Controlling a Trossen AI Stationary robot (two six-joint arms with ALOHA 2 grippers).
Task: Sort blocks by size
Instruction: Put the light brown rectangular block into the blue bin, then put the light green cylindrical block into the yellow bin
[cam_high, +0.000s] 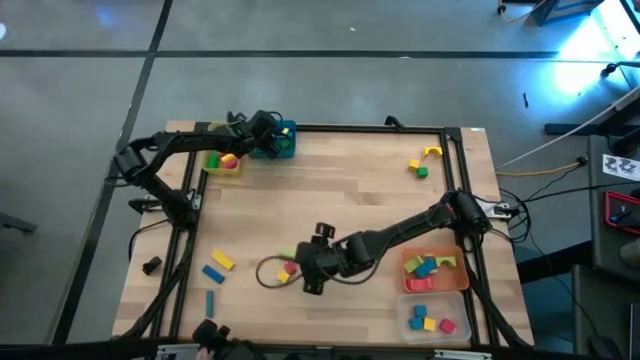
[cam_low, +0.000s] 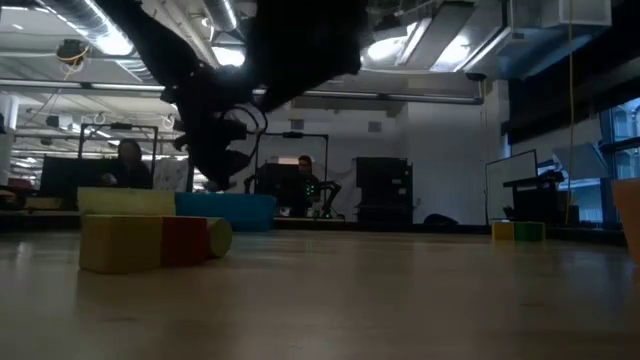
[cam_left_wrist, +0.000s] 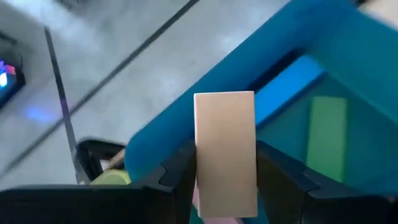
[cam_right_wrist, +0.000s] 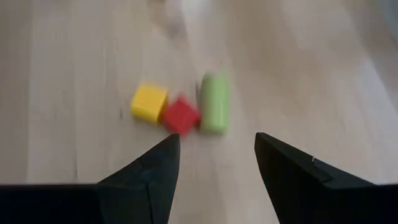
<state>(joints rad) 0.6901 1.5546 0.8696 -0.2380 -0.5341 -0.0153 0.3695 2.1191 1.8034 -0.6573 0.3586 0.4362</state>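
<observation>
My left gripper (cam_high: 272, 135) is at the table's far left, above the teal tray (cam_left_wrist: 249, 68), shut on a tan block (cam_left_wrist: 224, 124). A green block (cam_left_wrist: 326, 137) lies inside that tray. The yellow tray (cam_high: 224, 164) beside it holds a red and a green piece. My right gripper (cam_right_wrist: 217, 140) hangs open near the table's front middle, above and just short of a yellow cube (cam_right_wrist: 149, 102), a red cube (cam_right_wrist: 181, 116) and a green cylinder (cam_right_wrist: 215, 102), which lie side by side on the table. The low view shows the same three blocks (cam_low: 150, 240). My left gripper pinches the tan block by its two long sides (cam_left_wrist: 200, 177) between the two fingers. The block sticks out past the fingertips (cam_left_wrist: 177, 168), and its free end (cam_left_wrist: 224, 102) is over the teal tray's rim. It is lifted clear of the tray.
An orange tray (cam_high: 460, 282) with several blocks and a clear tray (cam_high: 440, 335) with blocks stand at the front right. Loose blocks lie at the far right (cam_high: 422, 165) and the front left (cam_high: 216, 266). A loop (cam_high: 262, 272) of my right arm's own cable hangs above the three blocks.
</observation>
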